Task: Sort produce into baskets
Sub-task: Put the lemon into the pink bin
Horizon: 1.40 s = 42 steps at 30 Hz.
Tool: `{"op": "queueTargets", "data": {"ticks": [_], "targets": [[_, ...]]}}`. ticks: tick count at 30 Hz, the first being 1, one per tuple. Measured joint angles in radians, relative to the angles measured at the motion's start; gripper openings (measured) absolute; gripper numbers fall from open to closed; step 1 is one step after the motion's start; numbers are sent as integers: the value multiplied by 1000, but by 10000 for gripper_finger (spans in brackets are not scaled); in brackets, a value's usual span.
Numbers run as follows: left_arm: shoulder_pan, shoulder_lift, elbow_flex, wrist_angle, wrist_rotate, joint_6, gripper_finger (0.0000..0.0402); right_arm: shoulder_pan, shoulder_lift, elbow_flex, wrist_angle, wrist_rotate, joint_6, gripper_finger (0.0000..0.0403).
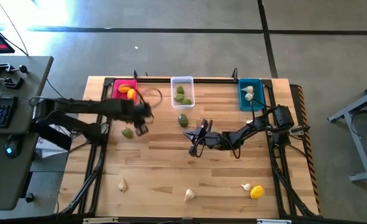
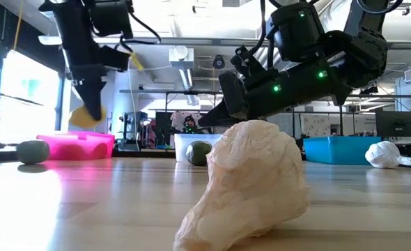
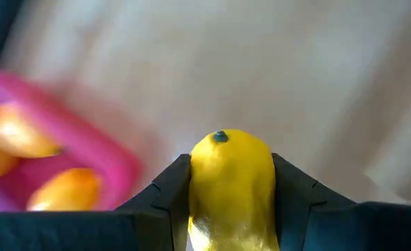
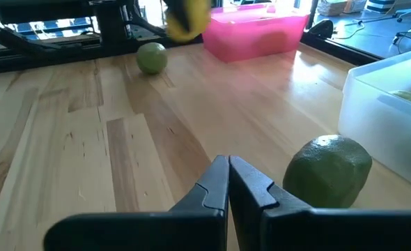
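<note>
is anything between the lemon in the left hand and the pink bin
Nothing visible. The left hand is shut on the yellow lemon, held above the table beside the pink bin. The gap shows only bare wood; a green fruit lies on the table, away from that path.

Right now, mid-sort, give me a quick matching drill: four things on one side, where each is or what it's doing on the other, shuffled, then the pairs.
Things:
1. left tool
2. right tool
3. pink bin
4. teal bin

States:
A. holds whitish bulbs
B. shut on nothing, beside a green fruit on the table
C. clamped on a yellow fruit
D. holds orange fruits

Pairs: 1-C, 2-B, 3-D, 4-A
</note>
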Motion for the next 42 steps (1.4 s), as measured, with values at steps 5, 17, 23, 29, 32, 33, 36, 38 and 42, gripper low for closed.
{"op": "queueTargets", "data": {"ticks": [5,17,23,29,32,33,36,38,42], "targets": [[210,-79,0,18,-87,1,121,0,0,0,-1,0,0,0],[627,-82,0,181,-143,122,120,0,0,0,-8,0,0,0],[672,-27,1,211,-153,166,120,0,0,0,-24,0,0,0],[673,66,1,203,-188,183,123,0,0,0,-25,0,4,0],[681,117,1,184,-165,188,127,0,0,0,-24,0,4,0],[685,132,1,177,-165,192,128,0,0,0,-24,0,4,0],[686,176,1,166,-167,193,130,0,0,0,-24,0,4,0],[684,197,0,162,-165,200,134,0,0,0,-24,0,4,0],[676,222,0,155,-165,217,159,0,0,0,-24,0,4,0]]}}
